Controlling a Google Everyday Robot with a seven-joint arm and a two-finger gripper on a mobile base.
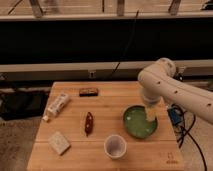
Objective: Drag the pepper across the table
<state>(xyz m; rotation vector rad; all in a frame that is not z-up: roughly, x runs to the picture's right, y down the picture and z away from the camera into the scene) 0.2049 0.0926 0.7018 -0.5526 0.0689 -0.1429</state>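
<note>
Can't tell gripper state, parked over green bowl (132, 123); must reach well left of bowl to pepper (88, 123), lying near-to-far.

Pale matt pincer (151, 116) over green bowl (132, 123) — wood table (115, 102), glossy pepper (88, 123).
</note>
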